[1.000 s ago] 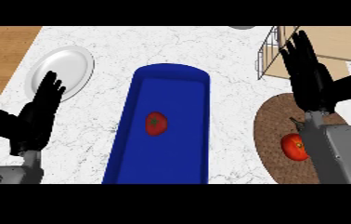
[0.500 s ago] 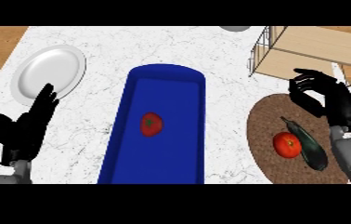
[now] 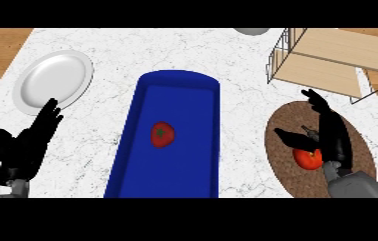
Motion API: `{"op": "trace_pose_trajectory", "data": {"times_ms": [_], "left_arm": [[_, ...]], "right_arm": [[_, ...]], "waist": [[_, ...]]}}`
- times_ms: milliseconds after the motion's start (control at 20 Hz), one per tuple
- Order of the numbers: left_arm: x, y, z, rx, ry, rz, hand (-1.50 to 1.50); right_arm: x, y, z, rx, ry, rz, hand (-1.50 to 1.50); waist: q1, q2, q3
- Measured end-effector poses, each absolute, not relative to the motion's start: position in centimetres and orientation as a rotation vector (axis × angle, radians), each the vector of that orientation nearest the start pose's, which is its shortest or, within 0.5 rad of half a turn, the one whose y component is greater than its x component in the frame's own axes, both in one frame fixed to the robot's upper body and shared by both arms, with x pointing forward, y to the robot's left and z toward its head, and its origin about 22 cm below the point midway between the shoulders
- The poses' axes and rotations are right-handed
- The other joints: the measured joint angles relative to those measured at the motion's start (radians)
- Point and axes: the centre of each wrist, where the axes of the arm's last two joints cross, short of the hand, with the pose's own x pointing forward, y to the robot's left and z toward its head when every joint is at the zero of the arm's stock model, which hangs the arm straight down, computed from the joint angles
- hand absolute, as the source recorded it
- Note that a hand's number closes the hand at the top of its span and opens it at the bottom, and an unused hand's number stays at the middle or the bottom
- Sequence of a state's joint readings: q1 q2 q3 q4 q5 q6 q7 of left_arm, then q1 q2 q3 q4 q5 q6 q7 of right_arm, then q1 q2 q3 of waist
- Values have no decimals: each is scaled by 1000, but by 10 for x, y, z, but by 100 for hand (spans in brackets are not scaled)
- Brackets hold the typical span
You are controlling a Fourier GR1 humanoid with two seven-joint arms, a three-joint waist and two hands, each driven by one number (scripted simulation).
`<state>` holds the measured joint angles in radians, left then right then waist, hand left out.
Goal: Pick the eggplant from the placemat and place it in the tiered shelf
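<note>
**Right hand low over the brown mat**

There are two hands. The right hand (image 3: 331,135) is over the round brown placemat (image 3: 284,172) at the right side of the counter (image 3: 184,50). Its fingers point up toward the shelf and its thumb sticks out to the left. The hand covers most of the eggplant (image 3: 308,130), so only a small dark bit with a stem shows beside the hand. I cannot tell if the fingers are closed on it or just lying over it.

The left hand (image 3: 33,140) rests at the left edge, fingers straight and up, holding nothing.

There are two tomatoes. One tomato (image 3: 163,134) sits in the middle of the long blue tray (image 3: 133,135). The other tomato (image 3: 305,159) is on the placemat, partly under the right hand.

There is one white plate (image 3: 53,80) at the upper left. There is one tiered shelf (image 3: 325,60) of wood and wire at the upper right, just past the placemat. One grey round thing (image 3: 252,30) peeks in at the top edge.
</note>
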<state>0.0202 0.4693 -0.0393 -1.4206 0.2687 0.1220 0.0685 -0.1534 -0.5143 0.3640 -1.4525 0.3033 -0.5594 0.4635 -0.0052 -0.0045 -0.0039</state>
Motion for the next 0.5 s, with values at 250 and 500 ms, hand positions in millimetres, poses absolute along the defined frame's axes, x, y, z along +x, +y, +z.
{"op": "trace_pose_trajectory", "data": {"times_ms": [250,500], "left_arm": [[234,350,2,275,-1330,-37,0],[238,351,5,263,-1332,-49,0]], "right_arm": [[265,-274,45,-1017,-1066,506,-150],[270,-263,73,-1040,-822,715,-150]], "waist": [[-4,-2,-3],[8,0,-2]]}}
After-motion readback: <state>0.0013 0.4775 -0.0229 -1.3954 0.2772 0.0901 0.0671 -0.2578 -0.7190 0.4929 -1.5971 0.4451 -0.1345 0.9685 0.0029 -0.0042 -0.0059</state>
